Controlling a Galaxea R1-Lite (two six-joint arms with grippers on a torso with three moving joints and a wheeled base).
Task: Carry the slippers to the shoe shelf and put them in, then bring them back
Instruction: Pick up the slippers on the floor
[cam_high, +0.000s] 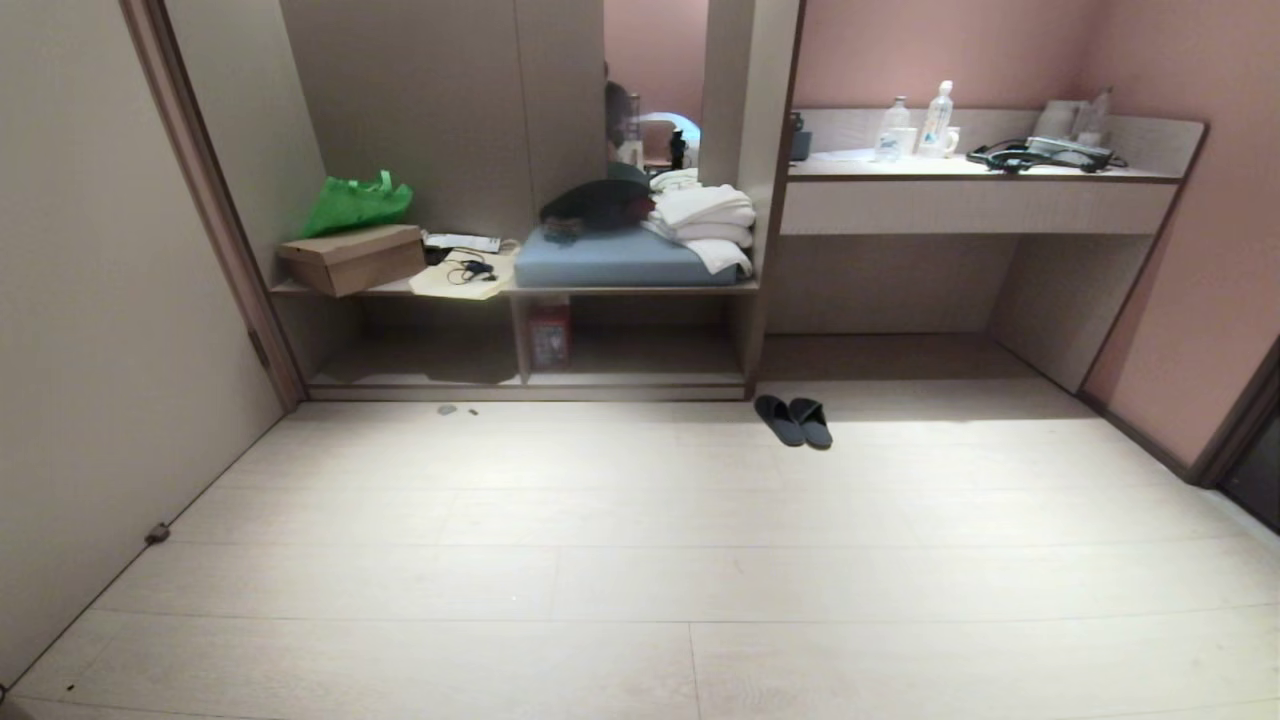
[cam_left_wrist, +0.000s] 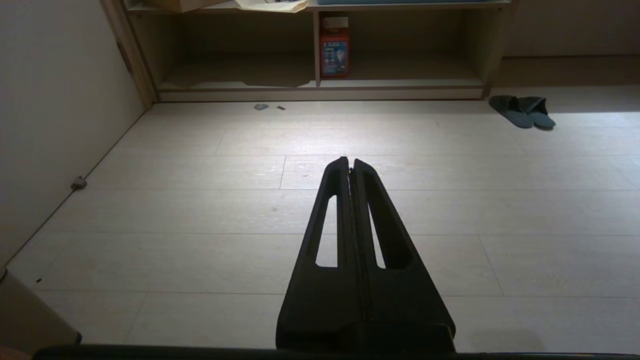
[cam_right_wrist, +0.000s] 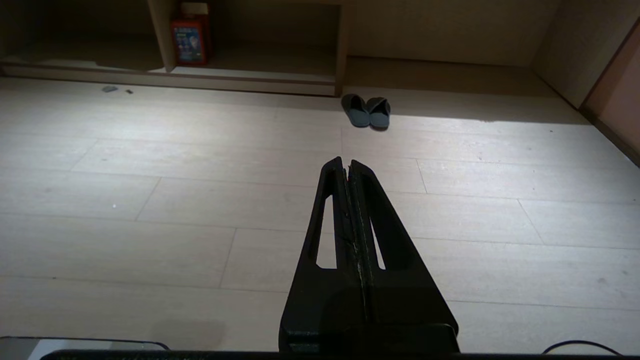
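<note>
Lying side by side on the pale plank floor (cam_high: 640, 560), touching each other, toes pointing away toward the wall: the slippers (cam_high: 793, 420), dark grey, just in front of the right end of the shoe shelf (cam_high: 640, 378) and at the mouth of the recess under the worktop (cam_high: 980, 172). Sitting outside the shelf, not in it. Standing inside the shoe shelf against the upright divider (cam_high: 519, 340): a red box (cam_high: 550, 336). Resting on the board above the shelf: a brown cardboard box (cam_high: 352, 258), a green bag (cam_high: 356, 203), a blue cushion (cam_high: 615, 258) carrying a dark heap (cam_high: 598, 205) and folded white towels (cam_high: 705, 222). Standing on the worktop at the right: two clear bottles (cam_high: 937, 118) and a black device with cables (cam_high: 1040, 155). Lying on the floor near the left half of the shelf: two small grey scraps (cam_high: 448, 409).

Hanging above bare floor, well back from the slippers, fingers pressed together and holding nothing: the left claw (cam_left_wrist: 350, 161). Hanging likewise above bare floor, pointing roughly toward the slippers, fingers closed tight on nothing: the right claw (cam_right_wrist: 346, 162). Showing neither arm in the head view.
</note>
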